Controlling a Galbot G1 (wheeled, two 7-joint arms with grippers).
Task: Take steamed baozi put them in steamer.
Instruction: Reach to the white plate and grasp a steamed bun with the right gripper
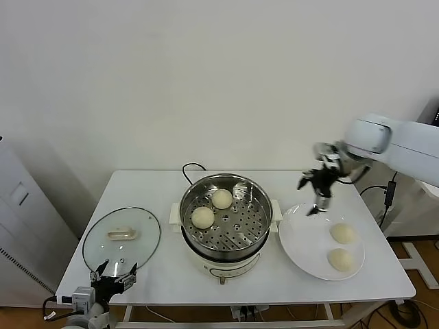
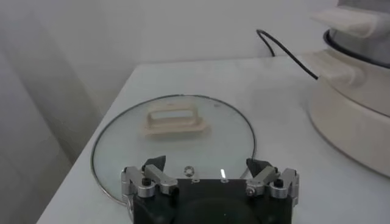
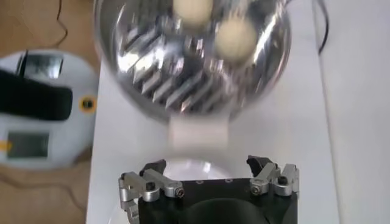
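Observation:
The steel steamer [image 1: 225, 218] stands mid-table on its white base. Two cream baozi [image 1: 221, 199] [image 1: 202, 216] lie on its perforated tray; they also show in the right wrist view [image 3: 236, 38] [image 3: 192, 7]. Two more baozi [image 1: 343, 233] [image 1: 340, 259] lie on the white plate [image 1: 302, 240] to the right. My right gripper [image 1: 315, 195] is open and empty, held above the plate's far-left edge, between the plate and the steamer. My left gripper [image 1: 114, 275] is open and empty, parked low at the table's front left by the glass lid.
The round glass lid [image 1: 121, 237] with a cream handle lies flat at the table's left; it also shows in the left wrist view [image 2: 173, 137]. A black cord [image 1: 190, 168] runs behind the steamer. A white device [image 3: 42, 106] stands on the floor beyond the table edge.

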